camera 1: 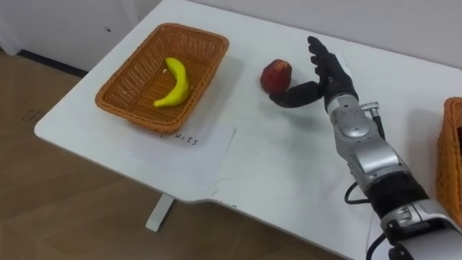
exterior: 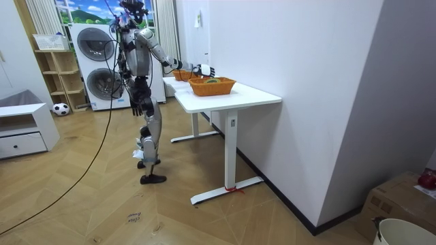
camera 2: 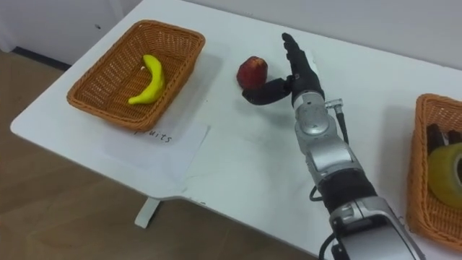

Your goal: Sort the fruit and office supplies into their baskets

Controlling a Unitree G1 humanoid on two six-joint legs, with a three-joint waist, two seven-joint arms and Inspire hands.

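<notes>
A red apple (camera 1: 276,74) lies on the white table (camera 1: 274,166), right of the fruit basket (camera 1: 191,29). That wicker basket holds a yellow banana (camera 1: 175,83). My right hand (camera 1: 328,68) reaches in from the lower right and is open beside the apple's right side. Its fingers point straight toward the far edge, and the thumb lies against the apple's lower right. A second wicker basket (camera 2: 415,166) at the table's right edge holds a yellow tape roll (camera 2: 447,170) and a dark item (camera 2: 437,136). My left hand (exterior: 136,102) hangs at my side in the room view.
A paper label (camera 1: 191,141) lies flat in front of the fruit basket. The table's near edge runs diagonally with wooden floor below it. In the room view I stand at the table's (exterior: 231,92) long side, with washing machines (exterior: 95,54) behind me.
</notes>
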